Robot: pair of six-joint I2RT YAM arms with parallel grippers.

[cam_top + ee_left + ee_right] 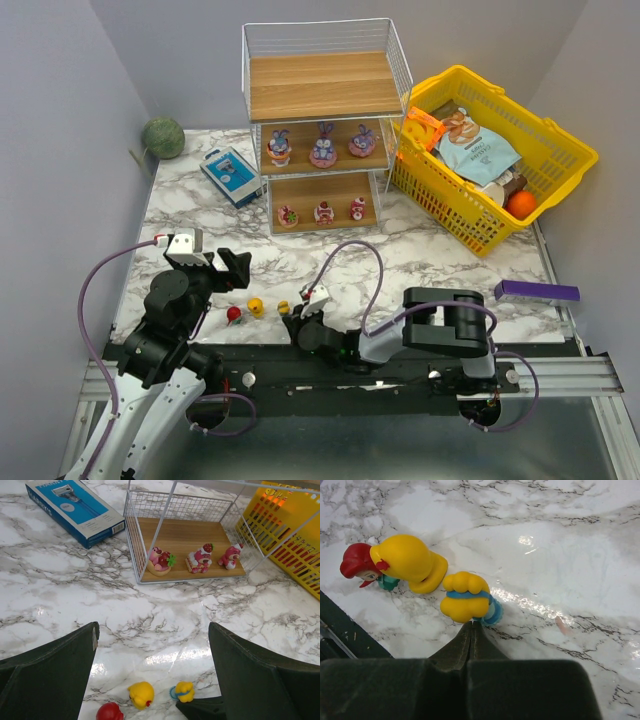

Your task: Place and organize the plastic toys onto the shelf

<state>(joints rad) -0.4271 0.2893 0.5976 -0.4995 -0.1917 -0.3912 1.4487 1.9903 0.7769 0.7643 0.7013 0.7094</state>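
On the shelf (320,85) stand six plastic toys (323,148); three toys (256,307) lie on the counter (420,250); right gripper (471,626) pinched empty, left gripper (152,645) wide.

Nothing fully legible. Blue box (75,510) near the table's far-left corner: white lettering along its top and side, too blurred to read. Snack packet (476,147) in the yellow basket (560,165): print too small to read.
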